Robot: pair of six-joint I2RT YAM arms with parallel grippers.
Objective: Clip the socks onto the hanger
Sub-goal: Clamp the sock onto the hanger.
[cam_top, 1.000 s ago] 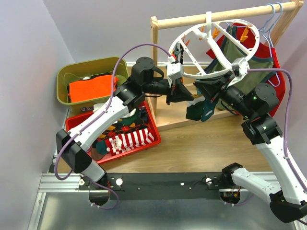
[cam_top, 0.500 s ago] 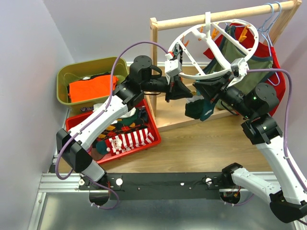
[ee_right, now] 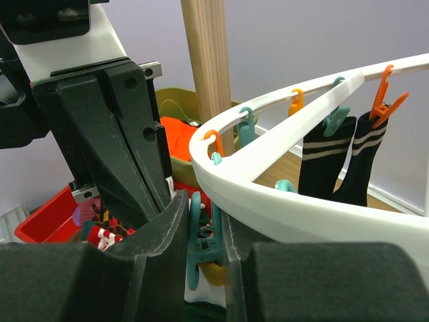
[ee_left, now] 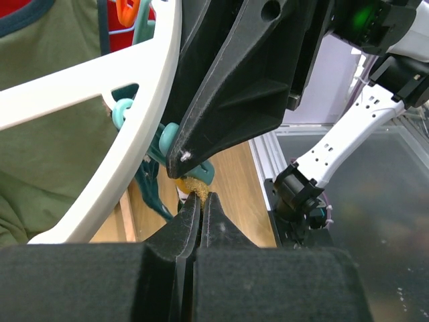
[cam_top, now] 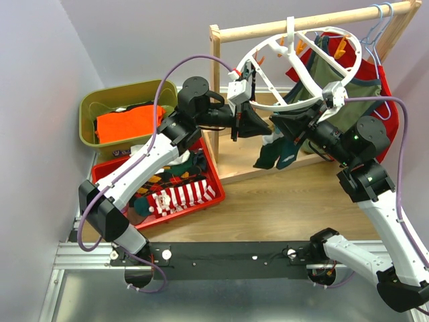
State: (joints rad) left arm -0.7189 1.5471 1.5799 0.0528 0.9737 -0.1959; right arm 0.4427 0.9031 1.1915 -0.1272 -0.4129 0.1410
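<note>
The white ring hanger (cam_top: 276, 44) hangs by its hook from the wooden rail. Under its near rim dangles a dark teal sock (cam_top: 273, 154) with a yellow and white edge. My left gripper (cam_top: 249, 126) reaches in from the left; in the left wrist view its tips (ee_left: 201, 198) are shut on the sock's fuzzy yellow edge (ee_left: 193, 184), just below a teal clip (ee_left: 201, 173). My right gripper (cam_top: 289, 131) comes from the right. In its wrist view its jaws (ee_right: 204, 201) squeeze the teal clip (ee_right: 201, 245) under the rim (ee_right: 301, 215), with the yellow edge (ee_right: 213, 274) below.
A red bin (cam_top: 214, 176) holds several more socks, and an olive bin (cam_top: 90, 131) behind it holds an orange garment. The wooden rack post (cam_top: 218, 87) stands by the left arm. Olive and red shirts (cam_top: 348, 100) hang at the right. Two black striped socks (ee_right: 335, 161) hang clipped.
My left gripper has risen a little toward the rim. The teal sock already hung below the grippers and now hangs more spread out. The right arm has barely moved.
</note>
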